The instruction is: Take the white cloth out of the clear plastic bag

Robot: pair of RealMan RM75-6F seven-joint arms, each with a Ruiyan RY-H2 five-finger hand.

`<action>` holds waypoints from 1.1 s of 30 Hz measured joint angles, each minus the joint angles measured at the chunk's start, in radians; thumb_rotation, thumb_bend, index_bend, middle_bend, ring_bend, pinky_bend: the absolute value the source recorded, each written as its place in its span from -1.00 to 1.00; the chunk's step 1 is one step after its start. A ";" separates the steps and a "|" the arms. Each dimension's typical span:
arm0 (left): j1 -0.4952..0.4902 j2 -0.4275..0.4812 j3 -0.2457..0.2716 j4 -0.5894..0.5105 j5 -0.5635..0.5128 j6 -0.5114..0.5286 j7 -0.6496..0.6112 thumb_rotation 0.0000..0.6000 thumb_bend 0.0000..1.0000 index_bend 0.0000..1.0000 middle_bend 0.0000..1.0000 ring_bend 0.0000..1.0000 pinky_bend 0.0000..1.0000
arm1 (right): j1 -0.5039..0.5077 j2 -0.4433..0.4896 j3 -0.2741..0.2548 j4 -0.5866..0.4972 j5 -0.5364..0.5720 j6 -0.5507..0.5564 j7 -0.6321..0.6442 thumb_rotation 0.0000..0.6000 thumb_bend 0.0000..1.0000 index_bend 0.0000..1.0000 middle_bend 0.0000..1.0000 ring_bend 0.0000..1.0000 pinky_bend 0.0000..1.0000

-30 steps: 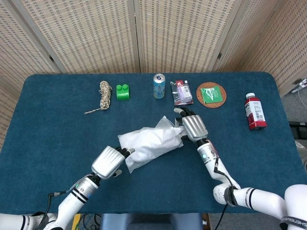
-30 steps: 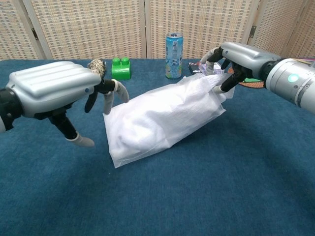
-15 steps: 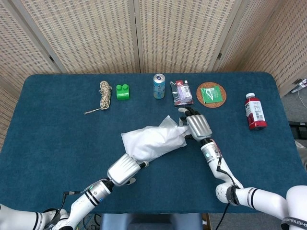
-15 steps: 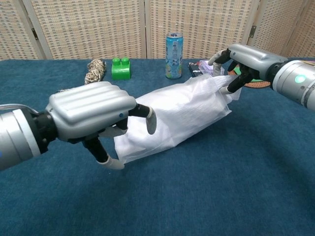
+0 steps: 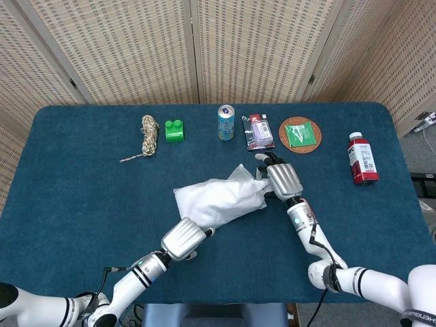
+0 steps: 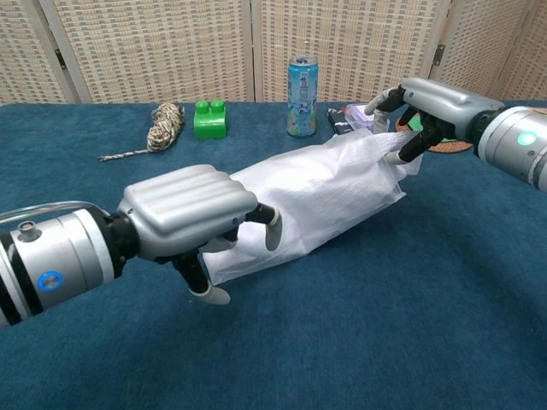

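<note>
The clear plastic bag [image 5: 219,200] [image 6: 329,193] lies on its side mid-table with the white cloth [image 6: 299,205] filling it. My right hand [image 5: 283,179] [image 6: 433,102] pinches the bag's crumpled mouth at its far right end. At the bag's closed near end sits my left hand [image 5: 184,239] [image 6: 190,219]. Its fingers [image 6: 272,229] curl over the bag's corner while the thumb points down to the table, and they do not clamp the plastic. The bag's lowest corner shows beside the thumb in the chest view.
Along the back of the blue table [image 5: 82,197] stand a rope bundle [image 5: 148,135], a green brick [image 5: 174,130], a drink can [image 5: 225,122], a purple packet [image 5: 259,131] and a round coaster [image 5: 300,134]. A red bottle [image 5: 362,159] lies at the right.
My left hand has moved right and nearer, from beside the bag's left edge to its closed near corner. The bag and my right hand have shifted slightly right.
</note>
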 measured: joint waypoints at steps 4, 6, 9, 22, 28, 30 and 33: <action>0.003 -0.013 -0.003 0.021 -0.022 -0.009 0.012 1.00 -0.96 -0.22 1.00 0.91 1.00 | 0.001 -0.001 0.000 -0.001 -0.001 -0.001 -0.001 1.00 0.17 0.53 -0.62 -0.85 -0.52; 0.006 -0.019 -0.005 0.031 -0.032 -0.011 0.017 1.00 -0.96 -0.22 1.00 0.91 1.00 | 0.001 -0.002 0.001 -0.001 0.000 -0.002 -0.001 1.00 0.17 0.53 -0.62 -0.85 -0.52; 0.010 -0.024 -0.008 0.039 -0.044 -0.011 0.025 1.00 -0.96 -0.19 1.00 0.91 1.00 | 0.002 -0.005 0.001 0.000 0.001 -0.004 -0.002 1.00 0.17 0.53 -0.62 -0.85 -0.52; 0.013 -0.045 -0.026 0.064 -0.100 -0.017 0.070 1.00 -0.96 -0.07 1.00 0.91 1.00 | 0.005 -0.011 0.003 0.003 0.004 -0.009 0.000 1.00 0.18 0.53 -0.62 -0.85 -0.52; 0.011 -0.046 -0.033 0.065 -0.152 -0.023 0.112 1.00 -0.96 -0.06 1.00 0.91 1.00 | 0.005 -0.012 0.003 0.003 0.004 -0.010 0.002 1.00 0.18 0.53 -0.62 -0.85 -0.52; 0.011 -0.046 -0.037 0.064 -0.167 -0.022 0.117 1.00 -0.95 -0.05 1.00 0.91 1.00 | 0.005 -0.013 0.003 0.005 0.004 -0.011 0.003 1.00 0.18 0.53 -0.62 -0.85 -0.52; 0.010 -0.049 -0.039 0.066 -0.176 -0.020 0.127 1.00 -0.94 -0.03 1.00 0.91 1.00 | 0.005 -0.015 0.002 0.007 0.004 -0.013 0.004 1.00 0.18 0.53 -0.62 -0.85 -0.52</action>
